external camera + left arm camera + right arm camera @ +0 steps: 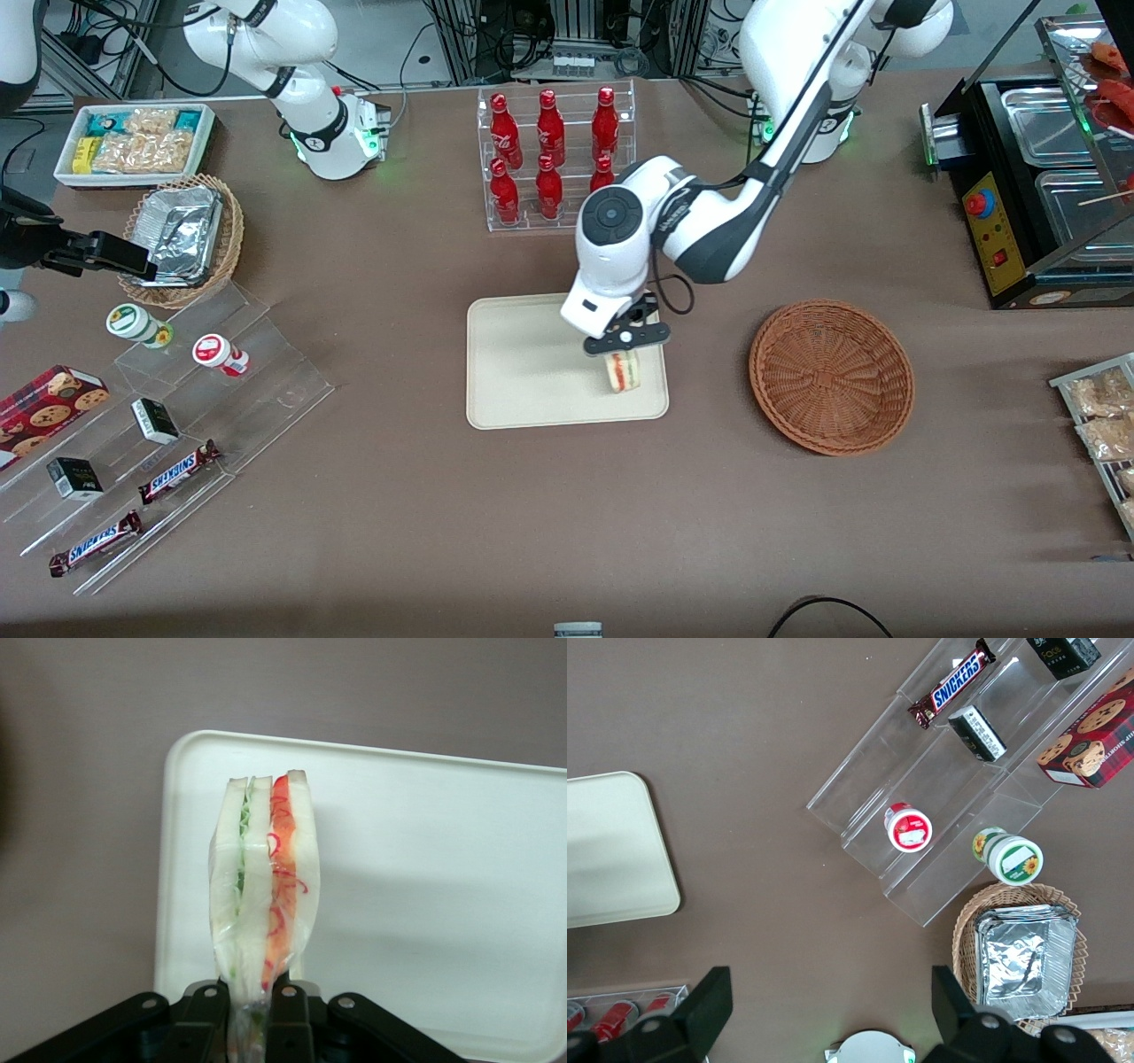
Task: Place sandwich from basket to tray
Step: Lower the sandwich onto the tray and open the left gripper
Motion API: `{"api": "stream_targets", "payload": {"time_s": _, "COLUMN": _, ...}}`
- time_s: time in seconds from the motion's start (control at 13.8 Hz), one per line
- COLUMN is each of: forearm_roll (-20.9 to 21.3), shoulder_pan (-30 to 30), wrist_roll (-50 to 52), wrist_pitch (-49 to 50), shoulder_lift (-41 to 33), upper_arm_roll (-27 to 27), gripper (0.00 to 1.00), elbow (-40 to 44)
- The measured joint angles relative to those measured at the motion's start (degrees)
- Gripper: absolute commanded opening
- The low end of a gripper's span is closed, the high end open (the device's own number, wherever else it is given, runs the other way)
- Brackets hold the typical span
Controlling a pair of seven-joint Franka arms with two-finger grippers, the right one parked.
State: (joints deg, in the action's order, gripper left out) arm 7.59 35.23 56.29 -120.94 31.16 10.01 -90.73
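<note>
My left gripper (622, 346) is shut on the sandwich (623, 371), a wrapped white-bread wedge with red and green filling. It holds the sandwich over the edge of the cream tray (523, 372) that lies nearest the basket. In the left wrist view the fingers (288, 1005) pinch the sandwich (261, 877) by its wrapped end, with the tray (425, 877) below it. I cannot tell whether the sandwich touches the tray. The reddish-brown wicker basket (831, 376) stands beside the tray, toward the working arm's end, with nothing in it.
A clear rack of red bottles (554, 155) stands farther from the front camera than the tray. Toward the parked arm's end are clear stepped shelves (177, 425) with snacks, a foil-lined tan basket (182, 239) and a white snack box (133, 142). A black food warmer (1036, 177) stands past the basket.
</note>
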Motion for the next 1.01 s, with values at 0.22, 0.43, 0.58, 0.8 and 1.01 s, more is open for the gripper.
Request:
{"api": "stream_targets", "payload": {"time_s": 0.22, "forearm_roll": 0.00, "shoulder_pan": 3.03, "wrist_roll": 0.07, "wrist_pitch": -4.29, "shoulder_lift": 2.12, "upper_arm_roll": 0.03, "gripper": 0.00, "elbow": 0.19}}
{"api": "stream_targets", "payload": {"time_s": 0.43, "forearm_roll": 0.00, "shoulder_pan": 4.07, "wrist_roll": 0.28, "wrist_pitch": -8.41, "shoulder_lift": 4.58, "upper_arm_roll": 0.00, "gripper": 0.00, "elbow": 0.19}}
{"api": "stream_targets", "payload": {"time_s": 0.58, "forearm_roll": 0.00, "shoulder_pan": 4.19, "wrist_roll": 0.35, "wrist_pitch": -9.02, "shoulder_lift": 5.60, "upper_arm_roll": 0.00, "gripper": 0.00, "elbow": 0.21}}
{"api": "stream_targets", "payload": {"time_s": 0.8, "forearm_roll": 0.00, "shoulder_pan": 4.58, "wrist_roll": 0.38, "wrist_pitch": -10.45, "shoulder_lift": 6.54, "upper_arm_roll": 0.00, "gripper": 0.00, "elbow": 0.22}}
{"api": "stream_targets", "payload": {"time_s": 1.01, "forearm_roll": 0.00, "shoulder_pan": 5.01, "wrist_roll": 0.62, "wrist_pitch": -12.02, "shoulder_lift": 7.44, "upper_arm_roll": 0.00, "gripper": 0.00, "elbow": 0.22}}
